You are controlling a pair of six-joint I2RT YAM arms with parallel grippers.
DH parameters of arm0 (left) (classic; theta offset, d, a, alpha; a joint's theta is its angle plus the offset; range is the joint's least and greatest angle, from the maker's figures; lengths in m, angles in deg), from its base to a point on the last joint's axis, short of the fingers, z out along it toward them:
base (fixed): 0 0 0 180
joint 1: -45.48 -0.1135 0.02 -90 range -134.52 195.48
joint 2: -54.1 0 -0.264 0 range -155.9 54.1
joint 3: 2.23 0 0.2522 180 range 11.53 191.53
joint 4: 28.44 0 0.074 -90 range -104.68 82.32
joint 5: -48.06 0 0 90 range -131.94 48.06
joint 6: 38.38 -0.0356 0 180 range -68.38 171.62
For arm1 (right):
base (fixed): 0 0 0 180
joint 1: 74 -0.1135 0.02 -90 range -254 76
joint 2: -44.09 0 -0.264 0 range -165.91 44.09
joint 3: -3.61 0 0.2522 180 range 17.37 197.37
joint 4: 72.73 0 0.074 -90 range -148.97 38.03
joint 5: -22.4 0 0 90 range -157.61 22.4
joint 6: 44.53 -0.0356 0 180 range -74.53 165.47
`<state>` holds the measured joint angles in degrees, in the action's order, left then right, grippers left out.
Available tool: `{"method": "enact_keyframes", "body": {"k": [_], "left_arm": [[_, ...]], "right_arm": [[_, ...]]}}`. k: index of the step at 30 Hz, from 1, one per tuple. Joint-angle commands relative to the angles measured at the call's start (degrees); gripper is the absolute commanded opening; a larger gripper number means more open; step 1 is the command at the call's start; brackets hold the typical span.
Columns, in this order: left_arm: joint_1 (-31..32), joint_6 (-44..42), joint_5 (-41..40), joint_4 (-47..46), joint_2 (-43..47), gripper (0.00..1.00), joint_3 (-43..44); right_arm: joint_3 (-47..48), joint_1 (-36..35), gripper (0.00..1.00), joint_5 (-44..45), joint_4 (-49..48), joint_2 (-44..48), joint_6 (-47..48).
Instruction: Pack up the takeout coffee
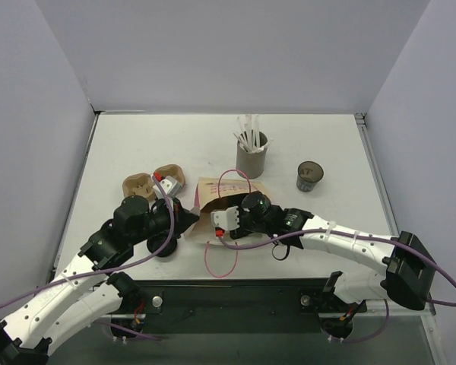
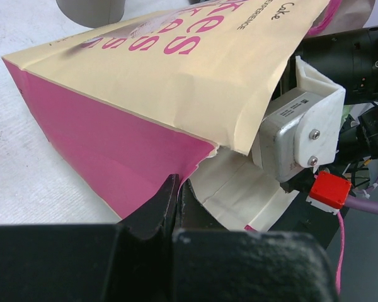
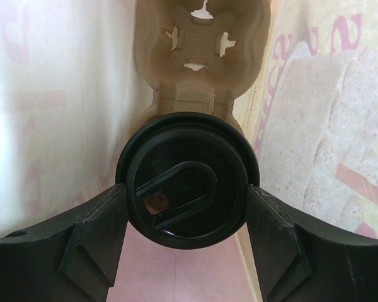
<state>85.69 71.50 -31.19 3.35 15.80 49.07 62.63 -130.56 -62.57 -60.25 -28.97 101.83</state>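
Note:
A short dark cup stands on the table at the right, away from both grippers. A cream and pink paper bag (image 1: 226,190) stands tilted to the front mid-table. My left gripper (image 2: 178,186) is shut on the bag's (image 2: 176,69) pink side edge at the mouth. My right gripper (image 3: 186,190) is inside the bag (image 3: 57,94), shut on the takeout coffee, a cup with a round black lid (image 3: 188,179). The lid hangs over a cardboard cup carrier (image 3: 201,56) deep in the bag. The cup under the lid is hidden.
A grey cylinder of white straws (image 1: 251,152) stands behind the bag. A second cardboard carrier (image 1: 153,184) lies left of the bag, beside my left arm. Purple cables (image 1: 220,262) loop over the bag and the table's front. Walls enclose the table on three sides.

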Motion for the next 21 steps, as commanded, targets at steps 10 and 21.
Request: {"method": "enact_keyframes", "body": {"k": [10,21], "left_arm": [[0.31,0.07,-0.72,1.23,-1.68,0.0,3.68],[0.31,0.25,-0.99,1.84,-3.35,0.0,4.91]], "right_arm": [[-1.13,3.56,0.45,-1.26,-2.68,-2.35,0.33],[0.45,4.61,0.52,-2.93,-2.51,-5.6,0.77]]}}
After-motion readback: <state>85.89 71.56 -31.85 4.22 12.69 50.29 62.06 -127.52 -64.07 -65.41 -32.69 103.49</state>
